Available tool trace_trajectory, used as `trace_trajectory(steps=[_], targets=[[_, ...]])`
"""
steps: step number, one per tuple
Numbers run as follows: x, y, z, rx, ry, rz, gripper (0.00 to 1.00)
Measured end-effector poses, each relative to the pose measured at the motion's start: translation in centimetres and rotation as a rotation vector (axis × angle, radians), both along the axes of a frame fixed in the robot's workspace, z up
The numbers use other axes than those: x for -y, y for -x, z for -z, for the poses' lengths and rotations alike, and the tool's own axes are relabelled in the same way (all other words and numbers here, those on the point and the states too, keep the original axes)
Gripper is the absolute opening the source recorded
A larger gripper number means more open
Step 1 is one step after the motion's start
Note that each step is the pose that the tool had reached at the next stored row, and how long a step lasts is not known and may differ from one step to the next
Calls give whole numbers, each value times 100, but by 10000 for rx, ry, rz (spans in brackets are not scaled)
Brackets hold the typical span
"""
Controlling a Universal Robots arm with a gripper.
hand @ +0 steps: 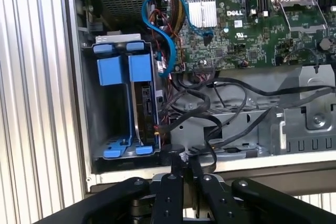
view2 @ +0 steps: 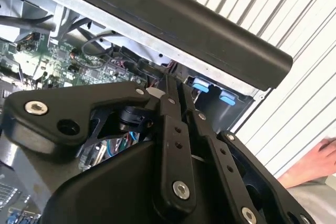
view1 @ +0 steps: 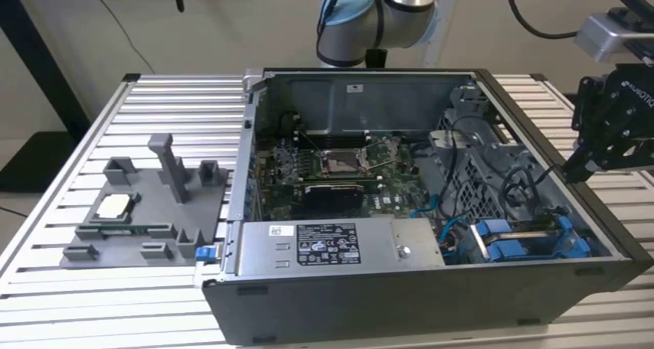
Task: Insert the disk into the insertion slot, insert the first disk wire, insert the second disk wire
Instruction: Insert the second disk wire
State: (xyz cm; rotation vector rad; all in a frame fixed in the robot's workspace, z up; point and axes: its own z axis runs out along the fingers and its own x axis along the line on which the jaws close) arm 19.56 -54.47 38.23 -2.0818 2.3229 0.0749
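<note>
Likely stiff, dense and shock-shy, the disk (hand: 145, 103) stands on edge in the insertion slot (hand: 121, 38), best taken by its blue carrier (hand: 139, 68); the neighbouring bay (hand: 113, 114) holds nothing. Just beside the slot, by limp black wires (hand: 210, 114), the claw (hand: 185, 162) has its fingers drawn almost together, and whether they pinch anything cannot be told.

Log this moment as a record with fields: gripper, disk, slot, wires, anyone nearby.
gripper: shut, above the case rim by the drive cage; whether it pinches a wire is unclear
disk: on edge inside the insertion slot, in the bay nearer the motherboard
insertion slot: grey cage with blue guides; its other bay holds no drive
black wires: bunched beside the disk's end, spreading across the case floor
blue wire: loops between cage and motherboard
hand: a person's, outside the case
</note>
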Motion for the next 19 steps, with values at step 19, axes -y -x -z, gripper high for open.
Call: trace_trajectory(steps=[19], targets=[[-1,106,-9,10,0,165,16]])
